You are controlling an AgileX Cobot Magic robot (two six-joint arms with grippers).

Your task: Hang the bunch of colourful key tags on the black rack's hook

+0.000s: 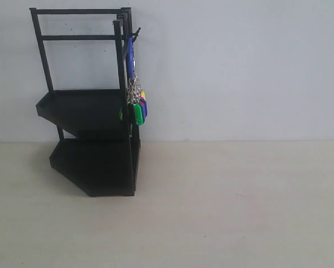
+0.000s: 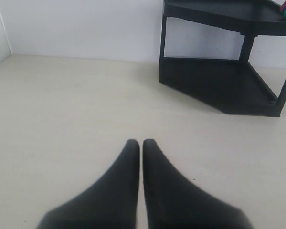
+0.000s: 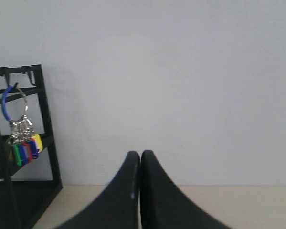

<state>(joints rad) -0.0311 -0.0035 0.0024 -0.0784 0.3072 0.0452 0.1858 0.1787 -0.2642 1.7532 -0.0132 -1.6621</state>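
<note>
Exterior view — the colourful key tag bunch point(image 1: 137, 103) is seen hanging from the hook point(image 1: 136, 32) on the upper right post of the black rack point(image 1: 83, 109), with the tags beside the upper tray's edge. The rack is set on the pale table point(image 1: 239, 212) before a white wall point(image 1: 239, 67); open tabletop is noted to its right. Left gripper point(image 2: 141, 143) — fingers pressed together, low over the table, the rack well apart. Right gripper point(image 3: 140, 155) — fingers likewise together, empty, the bunch well apart.

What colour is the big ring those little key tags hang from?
Blue. The big ring shows best in the right wrist view.
</note>
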